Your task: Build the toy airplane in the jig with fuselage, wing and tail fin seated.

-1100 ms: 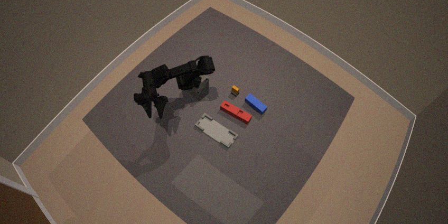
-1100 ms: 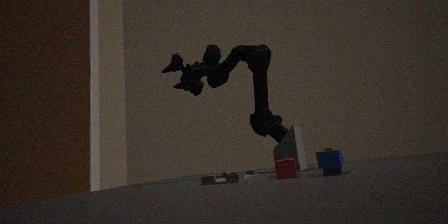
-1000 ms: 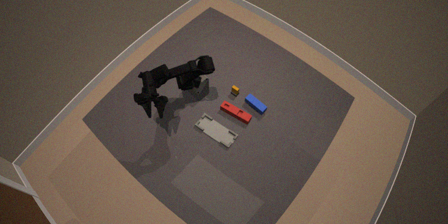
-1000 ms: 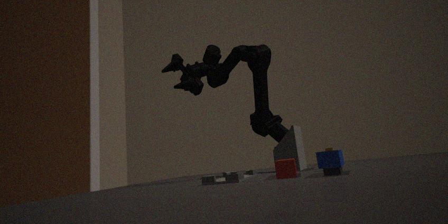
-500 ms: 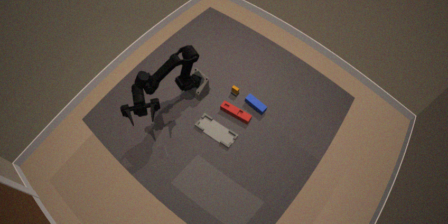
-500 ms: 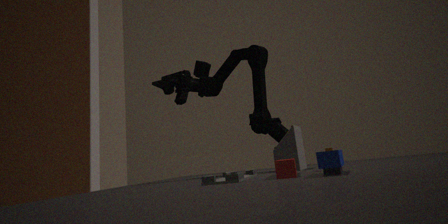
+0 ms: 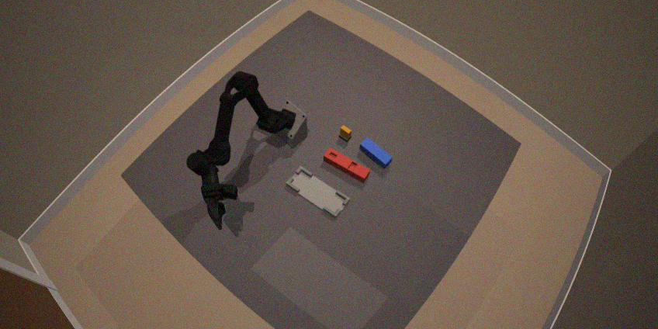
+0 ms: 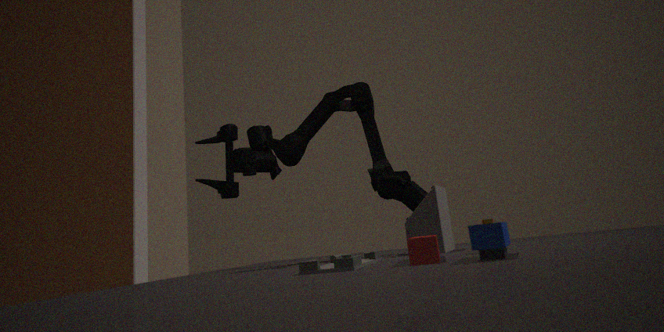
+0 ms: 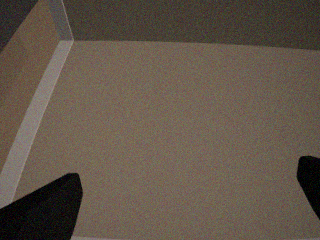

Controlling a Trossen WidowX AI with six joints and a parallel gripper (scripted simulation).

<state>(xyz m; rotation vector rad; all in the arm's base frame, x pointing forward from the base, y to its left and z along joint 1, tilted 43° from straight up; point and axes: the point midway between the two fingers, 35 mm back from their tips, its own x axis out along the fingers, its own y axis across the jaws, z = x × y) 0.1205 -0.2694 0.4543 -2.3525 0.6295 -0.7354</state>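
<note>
The red fuselage (image 7: 342, 161) (image 8: 423, 250) lies on the dark mat with its two sockets facing up. The pale grey cradle (image 7: 317, 192) (image 8: 344, 264) is beside it, with nothing in it. The blue wing (image 7: 375, 152) (image 8: 488, 236) is on the fuselage's other side, raised on something dark in the exterior view. The small orange tail fin (image 7: 345, 132) (image 8: 487, 221) stands on a dark base near the wing, mostly hidden behind it in the exterior view. My gripper (image 7: 219, 225) (image 8: 196, 161) (image 9: 190, 176) is wide open and empty, high up and left of the cradle. The wrist view shows none of the parts.
The arm's pale base plate (image 7: 299, 123) (image 8: 431, 221) stands near the tail fin. A lighter rectangle (image 7: 318, 275) is marked on the mat in front of the cradle. A brown door (image 8: 65, 133) and walls are in the background.
</note>
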